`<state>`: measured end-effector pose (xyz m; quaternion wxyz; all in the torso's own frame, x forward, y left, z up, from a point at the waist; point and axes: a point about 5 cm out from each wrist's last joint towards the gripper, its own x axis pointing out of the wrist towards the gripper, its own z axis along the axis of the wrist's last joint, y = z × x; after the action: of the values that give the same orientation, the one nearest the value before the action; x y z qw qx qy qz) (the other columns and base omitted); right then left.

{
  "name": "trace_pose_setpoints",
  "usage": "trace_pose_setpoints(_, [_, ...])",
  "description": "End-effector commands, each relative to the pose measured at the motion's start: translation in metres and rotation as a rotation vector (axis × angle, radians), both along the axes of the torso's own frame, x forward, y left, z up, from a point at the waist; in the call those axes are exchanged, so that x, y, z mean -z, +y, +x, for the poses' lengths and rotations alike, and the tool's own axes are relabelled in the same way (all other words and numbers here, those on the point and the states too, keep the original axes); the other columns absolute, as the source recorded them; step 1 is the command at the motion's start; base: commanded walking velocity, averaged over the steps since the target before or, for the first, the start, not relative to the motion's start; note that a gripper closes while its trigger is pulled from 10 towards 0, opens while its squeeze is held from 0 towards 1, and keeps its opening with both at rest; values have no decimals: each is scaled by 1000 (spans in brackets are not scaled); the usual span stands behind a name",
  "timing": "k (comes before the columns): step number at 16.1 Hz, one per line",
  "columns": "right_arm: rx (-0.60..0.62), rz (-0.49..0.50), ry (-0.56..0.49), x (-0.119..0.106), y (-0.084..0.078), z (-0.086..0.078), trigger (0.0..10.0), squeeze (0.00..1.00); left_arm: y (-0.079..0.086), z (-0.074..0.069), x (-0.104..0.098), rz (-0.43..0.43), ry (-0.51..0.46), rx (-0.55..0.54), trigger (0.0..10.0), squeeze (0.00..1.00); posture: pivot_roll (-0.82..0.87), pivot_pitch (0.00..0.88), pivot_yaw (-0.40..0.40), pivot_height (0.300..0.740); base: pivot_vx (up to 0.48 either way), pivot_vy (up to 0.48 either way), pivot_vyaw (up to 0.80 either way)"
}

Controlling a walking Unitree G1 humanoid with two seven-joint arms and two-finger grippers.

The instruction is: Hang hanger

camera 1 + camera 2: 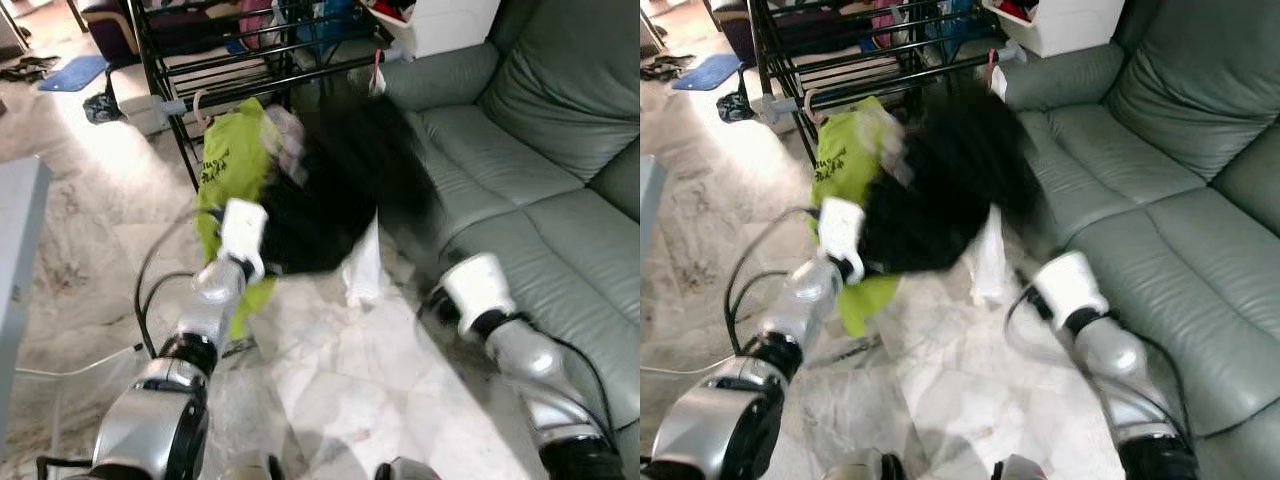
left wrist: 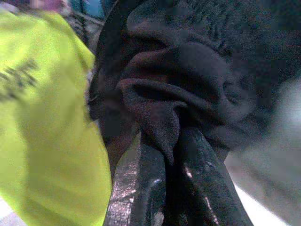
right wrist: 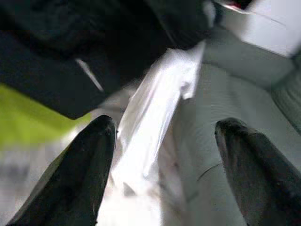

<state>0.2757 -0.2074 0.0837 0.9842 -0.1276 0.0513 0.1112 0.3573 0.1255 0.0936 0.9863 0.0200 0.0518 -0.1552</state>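
Black garment [image 1: 330, 190]: on its hanger I judge, blurred, in front of the rack [image 1: 250, 60], beside the yellow shirt [image 1: 235, 160].
Left gripper [image 2: 171, 155]: my fingers clamp a fold of the black cloth.
Right gripper [image 3: 162, 165]: fingers spread, grasping nothing, near the white cloth [image 3: 155, 127].
Doing it well: lift steadily, hook over the bar, then release.
Pose: left arm reaches forward; right is low by the sofa [image 1: 540, 200].

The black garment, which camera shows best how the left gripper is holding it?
The left wrist view: the black garment is bunched and pinched between the left gripper's fingers. Both eye views show it blurred, hanging beside a lime-green shirt at the drying rack. The right wrist view shows its lower edge.
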Motion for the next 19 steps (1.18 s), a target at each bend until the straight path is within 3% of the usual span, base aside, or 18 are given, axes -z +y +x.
trace_pose_setpoints(1, [102, 132, 45, 8, -4, -1, 10000, 1000, 0, 5, -12, -15, -58, -10, 0, 0, -84, 0, 72, 740, 0, 0, 0])
trace_pose_setpoints(2, [168, 262, 84, 14, 1, -4, 10000, 1000, -1, 5, -14, -20, -64, -5, 0, 0, -83, 0, 71, 740, 0, 0, 0])
trace_pose_setpoints(3, [135, 345, 165, 22, 15, -8, 10000, 1000, -2, 5, -14, -27, -66, -1, 0, 0, -83, 0, 72, 740, 0, 0, 0])
trace_pose_setpoints(4, [31, 307, 236, 28, 27, -12, 10000, 1000, -3, 5, -14, -30, -62, 6, 0, 0, -86, 0, 75, 740, 0, 0, 0])
trace_pose_setpoints(5, [-210, 163, 277, 29, 41, -23, 10000, 1000, -8, 3, -12, -20, -52, 72, 0, 0, -88, 0, 76, 740, 0, 0, 0])
trace_pose_setpoints(6, [-268, 141, 294, 29, 43, -27, 10000, 1000, -9, 2, -11, -9, -51, 100, 0, 0, -89, 0, 77, 740, 0, 0, 0])
trace_pose_setpoints(8, [-507, 14, 266, 9, 36, -36, 10000, 1000, -15, -6, -6, 81, -45, 307, 0, 0, -88, 0, 77, 740, 0, 0, 0])
trace_pose_setpoints(9, [-576, -39, 263, 0, 30, -38, 10000, 271, -14, -10, -2, 140, -42, 385, 0, 0, -89, 0, 78, 740, 0, 0, 0])
trace_pose_setpoints(10, [-701, -109, 252, -23, 18, -42, 10000, 0, -7, -18, 3, 237, -28, 508, 0, 0, -89, 0, 81, 740, 0, 0, 0])
trace_pose_setpoints(11, [-717, -103, 259, -28, 16, -42, 10000, 0, -5, -19, 4, 248, -22, 531, 0, 0, -89, 0, 81, 740, 0, 0, 0])
trace_pose_setpoints(14, [-827, -119, 203, -86, 2, -36, 10000, 0, 12, -30, 15, 430, 15, 686, 0, 0, -92, 0, 82, 740, 0, 0, 0])
trace_pose_setpoints(19, [-887, -236, 250, -114, -20, -27, 10000, 0, 3, -53, 22, 494, 0, 992, 0, 0, -94, 0, 74, 740, 0, 0, 0])
